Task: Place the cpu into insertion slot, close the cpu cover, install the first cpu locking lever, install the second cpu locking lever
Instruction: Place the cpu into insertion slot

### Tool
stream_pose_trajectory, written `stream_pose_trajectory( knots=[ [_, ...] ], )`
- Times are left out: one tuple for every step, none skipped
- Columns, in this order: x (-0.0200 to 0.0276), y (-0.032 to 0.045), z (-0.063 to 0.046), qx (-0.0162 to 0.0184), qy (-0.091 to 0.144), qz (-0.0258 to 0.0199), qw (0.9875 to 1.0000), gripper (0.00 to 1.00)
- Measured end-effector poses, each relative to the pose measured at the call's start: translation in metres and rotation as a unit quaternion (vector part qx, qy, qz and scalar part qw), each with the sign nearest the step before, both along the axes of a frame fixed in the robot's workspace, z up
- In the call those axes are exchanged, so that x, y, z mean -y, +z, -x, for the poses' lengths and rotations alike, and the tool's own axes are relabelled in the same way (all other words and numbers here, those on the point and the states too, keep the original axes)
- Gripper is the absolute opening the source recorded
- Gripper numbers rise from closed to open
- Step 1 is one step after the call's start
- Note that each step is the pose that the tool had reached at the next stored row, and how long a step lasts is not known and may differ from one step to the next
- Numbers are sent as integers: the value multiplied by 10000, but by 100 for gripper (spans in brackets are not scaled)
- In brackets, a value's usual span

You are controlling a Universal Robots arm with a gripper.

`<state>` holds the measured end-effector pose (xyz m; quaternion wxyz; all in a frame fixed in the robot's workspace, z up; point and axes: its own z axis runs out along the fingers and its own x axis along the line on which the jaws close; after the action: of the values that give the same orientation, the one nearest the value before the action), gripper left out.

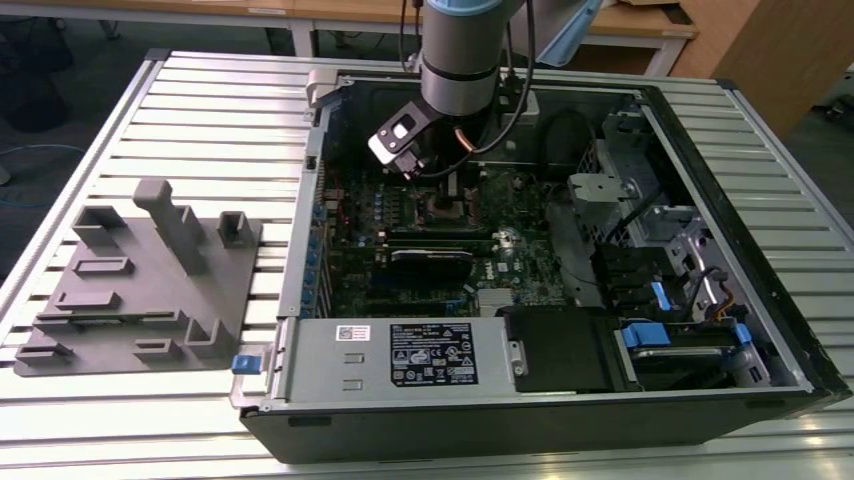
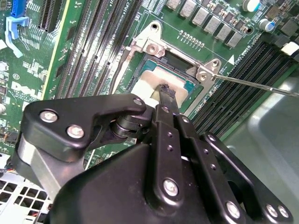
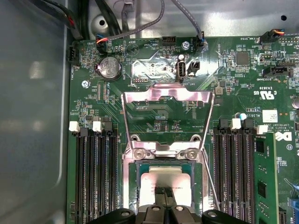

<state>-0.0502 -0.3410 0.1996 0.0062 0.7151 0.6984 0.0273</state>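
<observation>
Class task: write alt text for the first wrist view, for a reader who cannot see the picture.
The gripper reaches the pale cpu, which lies in the insertion slot on a green motherboard. The silvery cpu cover stands flipped open beyond it, with black memory slots on both sides.

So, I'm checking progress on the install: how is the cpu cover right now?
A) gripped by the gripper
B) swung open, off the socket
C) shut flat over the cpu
B: in the first wrist view the cpu cover is swung back from its hinge, leaving the cpu bare in the insertion slot.
</observation>
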Motion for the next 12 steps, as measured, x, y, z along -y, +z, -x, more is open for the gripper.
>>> stream_pose_trajectory(
  knots=[
    [0, -4, 0, 0, 0, 2, 10000, 11],
    [1, -8, 0, -1, 0, 3, 10000, 11],
    [1, -12, 1, -2, 0, 5, 10000, 11],
    [2, -15, 1, -2, 0, 4, 10000, 11],
    [1, -16, 1, -2, 0, 4, 10000, 11],
    [0, -18, 0, -1, 0, 2, 10000, 11],
    [0, -19, 0, 0, 0, 0, 10000, 11],
    [0, -19, 0, 0, 0, 0, 10000, 11],
    [0, -19, 0, 0, 0, 0, 10000, 11],
    [0, -19, 0, 0, 0, 0, 10000, 11],
    [0, -19, 0, 0, 0, 0, 10000, 11],
    [0, -19, 0, 0, 0, 0, 10000, 11]
  ],
)
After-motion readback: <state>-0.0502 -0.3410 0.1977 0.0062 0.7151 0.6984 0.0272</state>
